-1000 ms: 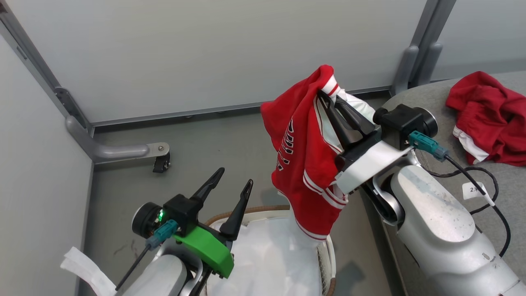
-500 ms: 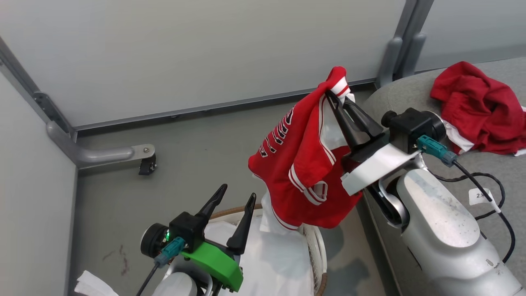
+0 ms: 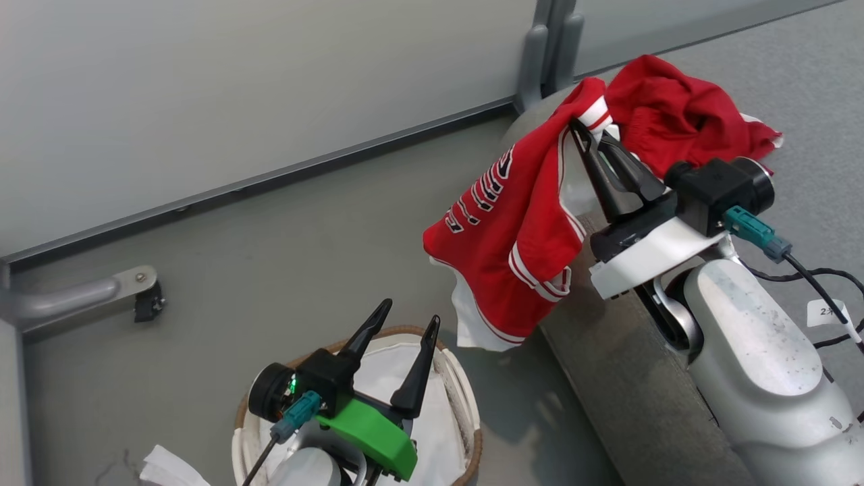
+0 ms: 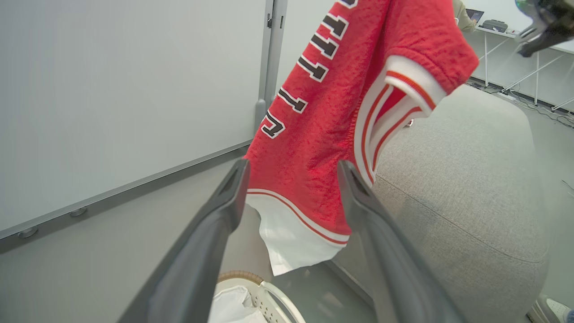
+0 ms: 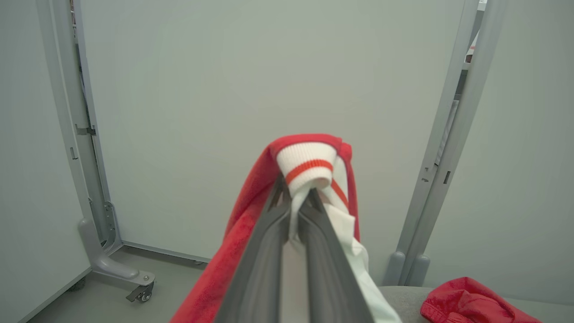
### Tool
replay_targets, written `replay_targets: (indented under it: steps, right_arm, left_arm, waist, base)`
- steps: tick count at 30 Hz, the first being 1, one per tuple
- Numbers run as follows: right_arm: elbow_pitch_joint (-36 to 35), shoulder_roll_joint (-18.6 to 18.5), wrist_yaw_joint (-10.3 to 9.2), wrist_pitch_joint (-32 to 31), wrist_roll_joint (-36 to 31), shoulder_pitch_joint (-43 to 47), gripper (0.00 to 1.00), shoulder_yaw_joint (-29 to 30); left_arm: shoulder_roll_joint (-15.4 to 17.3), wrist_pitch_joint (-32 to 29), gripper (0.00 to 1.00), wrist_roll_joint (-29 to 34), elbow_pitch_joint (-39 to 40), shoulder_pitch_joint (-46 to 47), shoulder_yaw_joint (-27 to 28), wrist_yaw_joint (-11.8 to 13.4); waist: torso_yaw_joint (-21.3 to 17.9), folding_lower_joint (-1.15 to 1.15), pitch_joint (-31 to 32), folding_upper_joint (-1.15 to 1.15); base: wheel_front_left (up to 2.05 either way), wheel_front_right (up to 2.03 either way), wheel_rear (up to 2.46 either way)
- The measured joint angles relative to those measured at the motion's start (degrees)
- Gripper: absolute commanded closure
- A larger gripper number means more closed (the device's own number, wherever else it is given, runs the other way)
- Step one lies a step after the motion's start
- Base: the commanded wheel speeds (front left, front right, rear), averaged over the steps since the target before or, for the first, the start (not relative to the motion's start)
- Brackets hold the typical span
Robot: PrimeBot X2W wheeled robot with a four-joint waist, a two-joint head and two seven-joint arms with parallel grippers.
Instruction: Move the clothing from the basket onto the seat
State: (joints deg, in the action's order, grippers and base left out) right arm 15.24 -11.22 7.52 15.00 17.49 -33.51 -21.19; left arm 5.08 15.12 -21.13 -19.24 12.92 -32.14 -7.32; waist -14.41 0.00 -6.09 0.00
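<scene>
Pale grey partition panels behind, grey floor below. Pinches, with the right end effector [image 3: 588, 131] pressed together, the white-and-red ribbed cuff of a bright red, soft-fabric sports jersey with white stripes and dark lettering [image 3: 513, 223]. Holds it raised beside the rounded corner of the large grey upholstered seat cushion [image 3: 817, 88]. Holds the left end effector [image 3: 410, 312] spread and empty over the oval white plastic laundry basket with a brown woven rim [image 3: 466, 405], with a plain white sheet [image 3: 385, 358] inside.

Risks, as a judgement:
- Likely to drop the jersey down the cushion's side to the floor if opened now, with most of its bulk hanging below and to the left of the right end effector, off the seat edge.
- Could lose the fabric on a quick swing, given a thin pinch on one cuff only.
- Could drag the trailing hem along the cushion's side and bunch it.
- Could also shove the crumpled red garment [image 3: 675, 115] lying on the seat just beyond the fingertips, if reaching further.

Long axis of the jersey: from the pinched cuff at the fingertips, steeply down and leftward, away from the seat. White-trimmed hem lowest, pointing toward the floor between basket and seat, clear of the basket rim. Lettering facing outward, away from the right end effector.
</scene>
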Motion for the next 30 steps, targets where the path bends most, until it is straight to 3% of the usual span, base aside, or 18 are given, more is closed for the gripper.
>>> replay_targets:
  steps: [7,13,20,30]
  right_arm:
    - [-0.5,-0.9,0.0,0.0,-1.0,-0.5,1.0,2.4]
    - [0.1,-3.1,0.0,0.0,-2.5,-3.9,1.0,4.5]
    - [0.9,-9.1,0.0,0.0,-4.0,-13.9,1.0,10.6]
    - [4.0,-20.5,0.01,-0.4,-4.0,-26.4,1.0,16.5]
  left_arm:
    - [0.1,0.0,0.0,0.0,0.4,0.8,-0.7,0.0]
    - [0.7,0.0,0.0,0.2,1.1,1.7,-1.4,0.0]
    - [1.6,0.0,0.0,0.2,2.5,2.8,-1.7,0.0]
    - [3.8,0.0,0.0,1.2,4.0,5.1,-2.2,0.0]
  waist:
    - [-5.3,0.0,-1.8,0.0]
    - [-6.8,0.0,-4.3,0.0]
    - [-5.4,0.0,-7.1,0.0]
    - [-1.9,0.0,-13.3,0.0]
  base:
    - [0.0,0.0,0.0]
    - [0.0,0.0,0.0]
    - [0.0,0.0,0.0]
    - [0.0,0.0,0.0]
